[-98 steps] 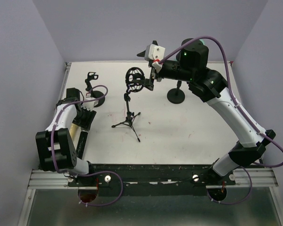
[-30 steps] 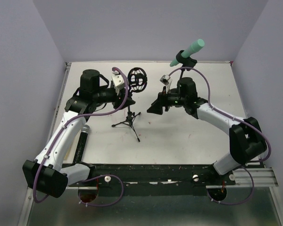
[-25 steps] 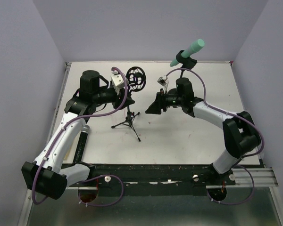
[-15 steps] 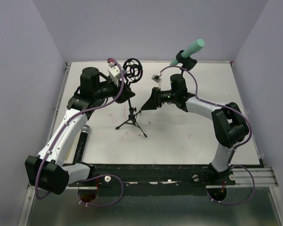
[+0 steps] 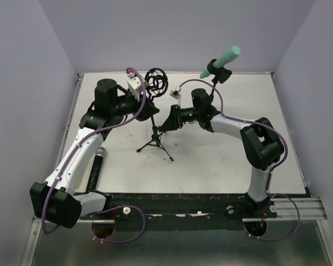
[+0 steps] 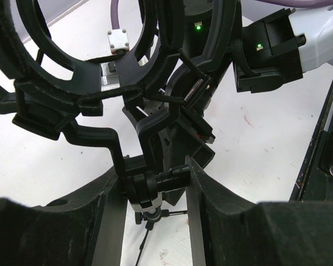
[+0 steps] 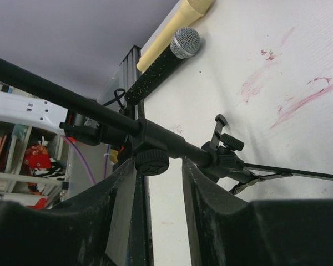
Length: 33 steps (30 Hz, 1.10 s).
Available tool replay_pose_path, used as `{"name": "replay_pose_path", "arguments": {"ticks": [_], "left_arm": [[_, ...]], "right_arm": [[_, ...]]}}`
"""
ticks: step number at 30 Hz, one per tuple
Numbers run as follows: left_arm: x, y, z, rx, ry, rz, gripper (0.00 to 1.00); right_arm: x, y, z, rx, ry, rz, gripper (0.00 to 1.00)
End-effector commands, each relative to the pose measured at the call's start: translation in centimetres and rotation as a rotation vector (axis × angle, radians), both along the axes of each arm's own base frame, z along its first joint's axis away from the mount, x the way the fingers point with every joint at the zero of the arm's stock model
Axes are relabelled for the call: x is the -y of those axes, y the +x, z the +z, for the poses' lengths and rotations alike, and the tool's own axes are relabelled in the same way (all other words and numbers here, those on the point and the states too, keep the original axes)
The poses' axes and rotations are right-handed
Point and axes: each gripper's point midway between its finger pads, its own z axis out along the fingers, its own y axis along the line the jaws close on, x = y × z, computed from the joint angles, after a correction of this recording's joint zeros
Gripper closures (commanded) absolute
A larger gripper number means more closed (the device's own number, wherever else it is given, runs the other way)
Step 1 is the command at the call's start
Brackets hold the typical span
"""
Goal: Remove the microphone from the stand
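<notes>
Left gripper (image 6: pixel 154 186): clamped on the tripod stand (image 5: pixel 154 138) joint.
Right gripper (image 7: pixel 158 172): set around the knob on its pole (image 7: pixel 89 111); grip cannot be told.
Teal microphone (image 5: pixel 227 55): clipped on the far stand (image 5: pixel 215 68), untouched.
Risk: the tripod is toppled by uneven pulling.

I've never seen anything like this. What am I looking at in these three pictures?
Two robot arms are bolted to a white table, each ending in a two-finger gripper. The wide picture looks down from above. The other two come from cameras on the wrists. In the middle is a small tripod stand carrying an empty ring-shaped shock mount. The left gripper clamps the swivel joint beneath that mount. The right gripper has its fingers either side of the knob on the stand's pole; I cannot tell whether it grips. A teal microphone is mounted at the back, and a black microphone lies near the left edge.
</notes>
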Motion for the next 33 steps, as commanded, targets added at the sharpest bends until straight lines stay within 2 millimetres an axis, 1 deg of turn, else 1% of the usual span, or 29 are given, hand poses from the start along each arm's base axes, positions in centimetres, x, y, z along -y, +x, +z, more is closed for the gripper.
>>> {"name": "replay_pose_path", "arguments": {"ticks": [1,3,8,10,11,12,13,14,17,20,21,24,25,26,28,29,30,31,32,33], "left_arm": [[0.1,-0.6,1.2,0.03,-0.029,-0.013,0.98],[0.1,-0.6,1.2,0.029,-0.029,-0.015,0.99],[0.2,-0.8,1.1,0.024,-0.032,-0.027,1.0],[0.3,-0.8,1.3,0.027,-0.036,-0.035,1.0],[0.4,-0.9,1.3,0.028,-0.037,-0.04,1.0],[0.4,-0.8,1.4,0.03,-0.038,-0.041,1.0],[0.4,-0.8,1.4,0.028,-0.039,-0.043,1.0],[0.5,-0.8,1.4,0.027,-0.039,-0.044,1.0],[0.3,-0.6,1.7,0.022,-0.035,-0.037,1.0],[-0.1,-0.3,2.6,0.02,-0.034,-0.023,1.0],[-0.3,-0.3,2.8,0.018,-0.032,-0.02,1.0],[-0.6,-0.2,3.3,0.016,-0.034,-0.014,1.0],[-0.7,-0.1,3.3,0.015,-0.035,-0.009,1.0],[-0.8,-0.1,3.3,0.018,-0.037,-0.006,1.0],[-1.0,0.1,2.9,0.018,-0.043,0.002,1.0],[-1.0,0.2,2.7,0.016,-0.046,0.008,1.0],[-1.0,0.1,2.5,0.011,-0.053,0.009,1.0],[-0.9,0.0,2.4,0.007,-0.058,0.004,1.0],[-0.8,-0.2,2.4,0.008,-0.063,-0.006,1.0],[-0.8,-0.2,2.2,0.003,-0.063,-0.01,1.0]], "right_arm": [[-0.9,0.1,0.6,0.023,0.03,0.034,0.58],[-1.0,0.1,0.6,0.03,0.033,0.035,0.65],[-1.3,0.0,0.7,0.041,0.042,0.043,0.66],[-1.4,0.1,0.6,0.038,0.041,0.044,0.68],[-1.5,0.0,0.5,0.042,0.044,0.047,0.72],[-1.6,0.1,0.5,0.048,0.048,0.046,0.82],[-1.7,0.1,0.5,0.069,0.055,0.049,0.95],[-1.8,0.3,0.6,0.1,0.056,0.041,0.99],[-2.2,0.3,1.1,0.209,0.067,0.031,0.99],[-2.6,0.5,1.9,0.373,0.06,0.023,0.99],[-2.7,0.9,2.1,0.45,0.057,0.014,0.99],[-3.1,1.9,3.6,0.707,0.055,-0.031,0.99],[-3.2,2.1,3.9,0.843,0.048,-0.035,0.99],[-3.4,2.0,4.9,0.991,0.053,-0.043,0.99],[-3.4,1.8,5.1,1.32,0.035,-0.073,0.99],[-3.3,1.7,6.0,1.474,0.068,-0.111,0.99],[-3.2,1.9,6.4,1.61,0.068,-0.13,0.99],[-3.5,1.6,6.5,1.743,0.066,-0.116,0.99],[-3.4,1.2,6.2,1.92,0.058,-0.074,0.99],[-3.2,0.6,6.4,2.08,0.085,-0.067,0.99]]}}
